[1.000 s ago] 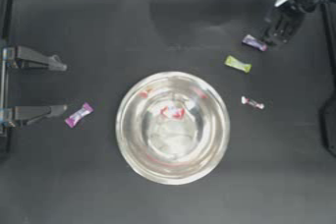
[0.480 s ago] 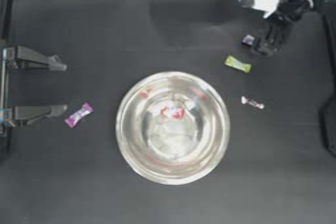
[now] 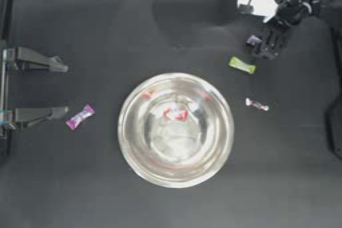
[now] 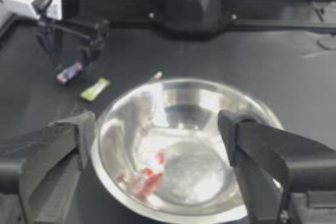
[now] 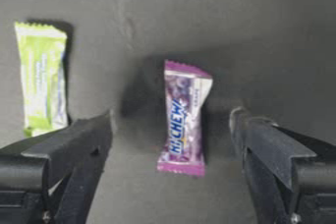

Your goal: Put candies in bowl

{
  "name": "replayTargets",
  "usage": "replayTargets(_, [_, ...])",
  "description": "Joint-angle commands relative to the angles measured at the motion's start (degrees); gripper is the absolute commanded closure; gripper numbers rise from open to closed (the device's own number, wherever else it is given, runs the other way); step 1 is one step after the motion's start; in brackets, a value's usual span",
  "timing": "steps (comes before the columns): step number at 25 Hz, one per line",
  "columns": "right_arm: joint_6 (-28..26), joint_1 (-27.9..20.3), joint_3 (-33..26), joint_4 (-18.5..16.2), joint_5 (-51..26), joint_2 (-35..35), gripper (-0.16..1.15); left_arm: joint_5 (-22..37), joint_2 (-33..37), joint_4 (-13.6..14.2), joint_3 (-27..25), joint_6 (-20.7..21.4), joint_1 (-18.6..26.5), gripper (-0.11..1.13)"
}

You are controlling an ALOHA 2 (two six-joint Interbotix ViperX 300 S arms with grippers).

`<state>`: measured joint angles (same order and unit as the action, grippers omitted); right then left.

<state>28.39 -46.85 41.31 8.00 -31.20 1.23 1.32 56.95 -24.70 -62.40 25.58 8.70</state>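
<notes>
Polished metal bowl (image 3: pixel 176 130), seemingly glossy-wrapped purple candy (image 5: pixel 183 124), matt table (image 3: pixel 100 32).

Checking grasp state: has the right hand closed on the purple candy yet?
No. In the right wrist view the purple candy lies flat on the table with the right hand open, a gap showing on both sides.

The right arm reaches in from about one o'clock, its wrist bent downward and the right gripper (image 3: pixel 267 47) hanging low over the table, jaws spread wide. At nine o'clock the left gripper (image 3: pixel 59 89) sits parked, jaws wide apart too.
</notes>
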Motion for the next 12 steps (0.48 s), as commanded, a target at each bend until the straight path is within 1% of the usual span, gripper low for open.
replayTargets(1, [0.0,0.0,-0.6,-0.5,0.2,0.1,-0.01,-0.4,-0.9,-0.4,0.9,-0.1,0.1,0.0])
replayTargets(5, [-0.1,0.0,-0.8,-0.6,0.2,1.2,0.0,-0.4,-0.9,-0.4,1.0,0.0,0.1,0.0])
replayTargets(7, [-0.3,0.0,-0.8,-0.6,0.2,1.3,0.05,-0.4,-0.9,-0.4,1.0,0.0,0.2,0.0])
replayTargets(8, [-0.3,0.0,-0.8,-0.6,0.2,1.3,0.11,-0.4,-0.9,-0.4,1.0,-0.1,0.1,0.0])
replayTargets(9, [-0.3,0.0,-0.7,-0.6,0.2,1.3,0.19,-0.4,-0.9,-0.4,1.0,-0.1,0.1,0.0])
replayTargets(12, [-0.2,0.0,-0.6,-0.6,-0.1,1.5,0.53,-0.4,-1.1,-0.5,1.0,0.0,0.2,0.0])
